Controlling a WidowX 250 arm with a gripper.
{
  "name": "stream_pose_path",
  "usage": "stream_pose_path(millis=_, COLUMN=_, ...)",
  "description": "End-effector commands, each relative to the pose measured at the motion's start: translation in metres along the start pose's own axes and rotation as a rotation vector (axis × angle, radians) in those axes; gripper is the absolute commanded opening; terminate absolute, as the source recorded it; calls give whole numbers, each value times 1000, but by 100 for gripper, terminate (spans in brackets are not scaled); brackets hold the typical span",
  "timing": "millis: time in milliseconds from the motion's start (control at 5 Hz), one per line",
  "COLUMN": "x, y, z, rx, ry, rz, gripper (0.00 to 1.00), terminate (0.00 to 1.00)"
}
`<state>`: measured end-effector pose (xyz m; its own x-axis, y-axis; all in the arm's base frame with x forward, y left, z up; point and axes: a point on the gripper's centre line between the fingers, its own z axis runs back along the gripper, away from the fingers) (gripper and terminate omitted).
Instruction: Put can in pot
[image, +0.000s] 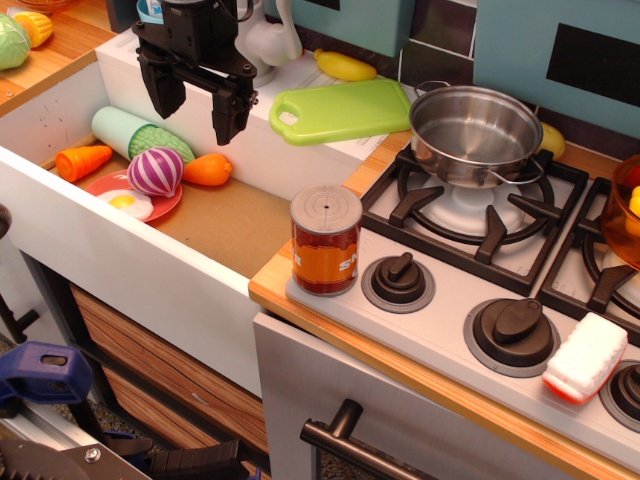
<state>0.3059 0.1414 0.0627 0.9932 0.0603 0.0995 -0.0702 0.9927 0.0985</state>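
Pincer: wide open, empty, above sink. Can: upright at counter edge, five o'clock from pincer. Grip low across body; pot lies at two o'clock.

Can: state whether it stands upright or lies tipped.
Upright. The can stands on its base at the stove's front corner, grey lid facing up, label band level.

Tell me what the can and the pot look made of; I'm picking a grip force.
The can: probably hard plastic, judging by its matte grey ridged lid and flat, dull red and orange body. The pot: looks like polished metal, likely stainless steel, given its mirror-bright wall with sharp reflections and thin wire handle.
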Motion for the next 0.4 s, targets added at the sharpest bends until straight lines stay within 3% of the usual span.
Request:
stream_pose_path(millis=0, x=0, y=0, z=0, rx=0, ry=0, rz=0, gripper=100, terminate=0)
stream_pose_path(millis=200, x=-1, y=-13, z=18, rx=6, ry=13, rz=7, gripper=100, terminate=0)
